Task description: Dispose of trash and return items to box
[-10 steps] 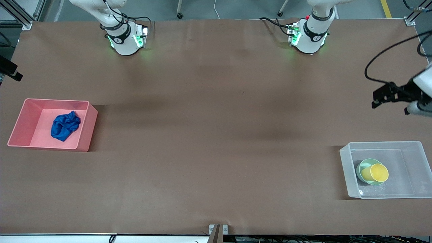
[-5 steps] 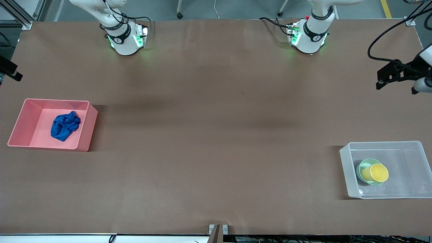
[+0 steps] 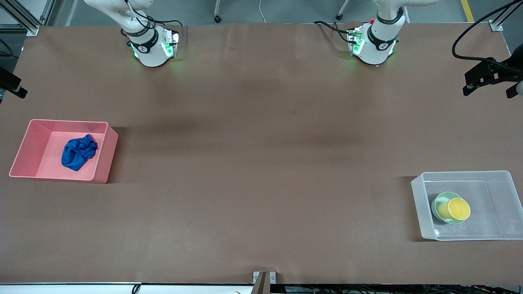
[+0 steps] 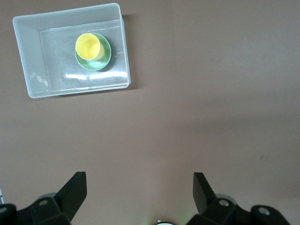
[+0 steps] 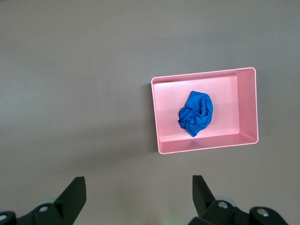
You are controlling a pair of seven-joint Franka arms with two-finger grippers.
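Rising off clear box (image 3: 500, 176) — left pincer (image 4: 139, 187), fingers apart

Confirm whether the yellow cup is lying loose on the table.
No: the yellow cup sits in the mint-green bowl inside the clear tub.

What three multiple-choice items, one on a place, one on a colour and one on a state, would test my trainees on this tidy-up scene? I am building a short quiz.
1. Where is the blue cloth wad?
A. in the pink bin
B. in the clear tub
C. on the bare table

2. What colour is the bowl under the yellow cup?
A. red
B. mint green
C. black

3. How do the left gripper fingers stand?
A. shut on the cup
B. shut on the cloth
C. open, holding nothing

Answers: 1 A, the wad lies inside the pink walls. 2 B, a green rim shows around the cup. 3 C, the left wrist view shows the fingers wide apart over bare table.
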